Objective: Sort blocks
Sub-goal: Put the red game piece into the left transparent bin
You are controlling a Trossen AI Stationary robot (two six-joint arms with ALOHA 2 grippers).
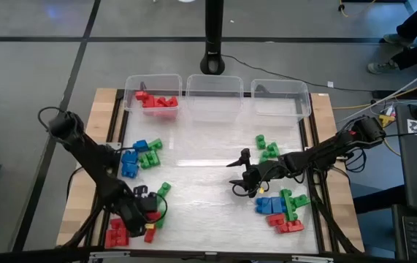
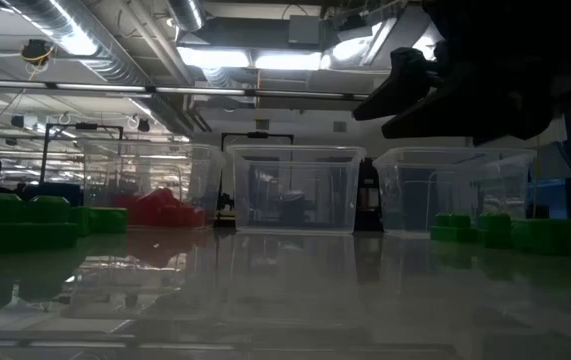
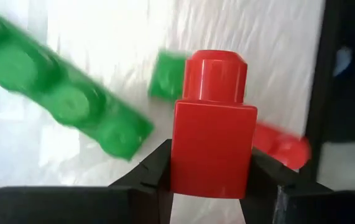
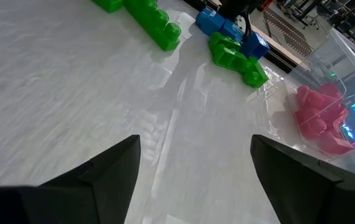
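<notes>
My left gripper (image 1: 144, 207) is at the table's near-left pile, shut on one red brick (image 3: 213, 143). Beyond the brick, the left wrist view shows a long green brick (image 3: 65, 93), a small green one (image 3: 165, 74) and another red one (image 3: 280, 144) on the white table. My right gripper (image 1: 239, 174) hangs open over the middle of the table with nothing between its fingers (image 4: 196, 155). It shows as a dark shape (image 2: 435, 80) in the low view. Red bricks (image 1: 157, 101) lie in the far-left clear bin (image 1: 152, 82). My left gripper pinches the red brick between its two fingers, one on each flat side wall near the brick's base (image 3: 183, 180). The brick's single stud (image 3: 216, 74) points away from the wrist. The fingers (image 3: 149, 177) come from above, pointing down at the table.
Three clear bins stand along the far edge; the middle (image 1: 213, 95) and right (image 1: 280, 98) ones hold no bricks I can see. Blue and green bricks (image 1: 139, 155) lie left, green ones (image 1: 266, 148) right, a mixed pile (image 1: 281, 208) near right, red ones (image 1: 117, 234) near left.
</notes>
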